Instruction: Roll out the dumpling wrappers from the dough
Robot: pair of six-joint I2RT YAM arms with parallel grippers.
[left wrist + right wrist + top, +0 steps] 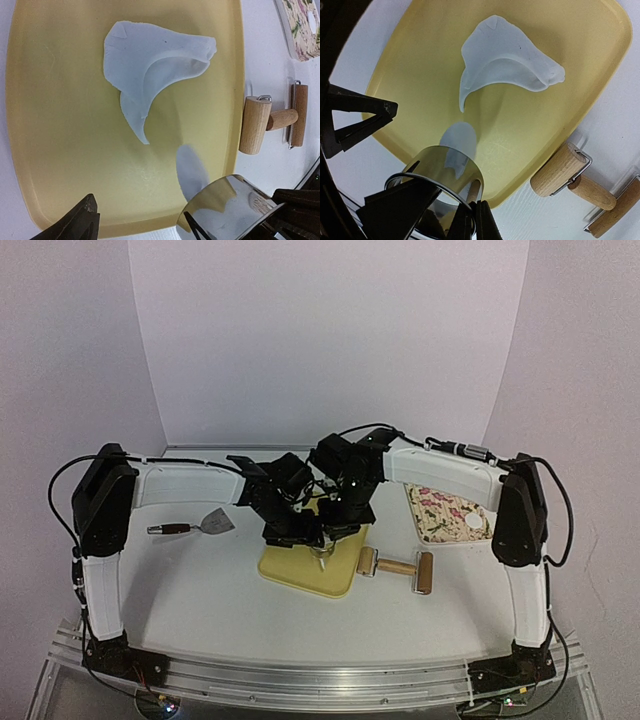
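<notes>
The right gripper (468, 212) is pinching the rim of the shiny ring cutter (440, 165) at the bottom of the frame. The left gripper (298, 530) is holding its fingers wide apart. One round dumpling wrapper (459, 144) is dropping onto the yellow board (420, 75), just above the cutter and below the torn dough (505, 60).
</notes>
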